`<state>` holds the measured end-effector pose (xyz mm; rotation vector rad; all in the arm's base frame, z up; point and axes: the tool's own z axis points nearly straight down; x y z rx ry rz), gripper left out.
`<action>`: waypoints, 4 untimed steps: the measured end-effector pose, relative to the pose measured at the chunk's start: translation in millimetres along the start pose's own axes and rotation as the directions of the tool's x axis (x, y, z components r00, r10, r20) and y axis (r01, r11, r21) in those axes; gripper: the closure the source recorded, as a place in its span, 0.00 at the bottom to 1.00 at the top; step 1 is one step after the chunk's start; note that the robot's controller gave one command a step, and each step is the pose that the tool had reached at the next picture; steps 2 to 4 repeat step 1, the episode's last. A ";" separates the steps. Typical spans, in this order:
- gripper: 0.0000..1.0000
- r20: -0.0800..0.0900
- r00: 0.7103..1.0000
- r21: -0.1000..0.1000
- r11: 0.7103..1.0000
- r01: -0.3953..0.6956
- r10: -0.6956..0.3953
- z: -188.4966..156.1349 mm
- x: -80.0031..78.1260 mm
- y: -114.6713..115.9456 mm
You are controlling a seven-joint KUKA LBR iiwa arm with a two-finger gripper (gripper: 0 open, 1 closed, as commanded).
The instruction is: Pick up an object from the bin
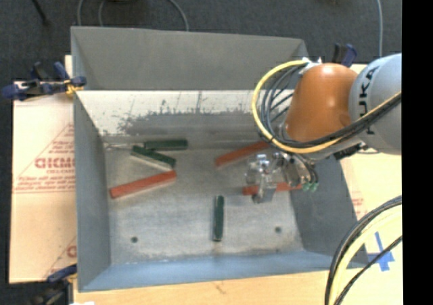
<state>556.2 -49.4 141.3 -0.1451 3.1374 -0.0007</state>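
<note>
Camera view: we see the hand (266, 178) low at right-centre of the bin (88, 182), over a short red stick (252, 192) whose ends poke out on either side. We can't tell whether the hand is wide or closed. An orange stick (237, 155) lies just up-left of it. A dark green stick (218, 218) is at lower centre. A long red stick (142, 184) and a pair of green sticks (162, 144) are at left.

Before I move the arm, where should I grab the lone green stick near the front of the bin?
Probably take the green stick at its middle, coming straight down from above and closing across its narrow width. It lies flat on the bin floor, pointing front to back, with bare floor along both long sides.
</note>
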 end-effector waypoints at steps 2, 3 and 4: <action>1.00 0.002 1.000 0.001 1.000 0.000 0.000 -11.7 -0.7 -0.2; 1.00 0.002 1.000 0.001 1.000 0.000 0.000 -11.7 -0.7 -0.2; 1.00 0.002 1.000 0.001 1.000 0.000 0.000 -11.7 -0.7 -0.2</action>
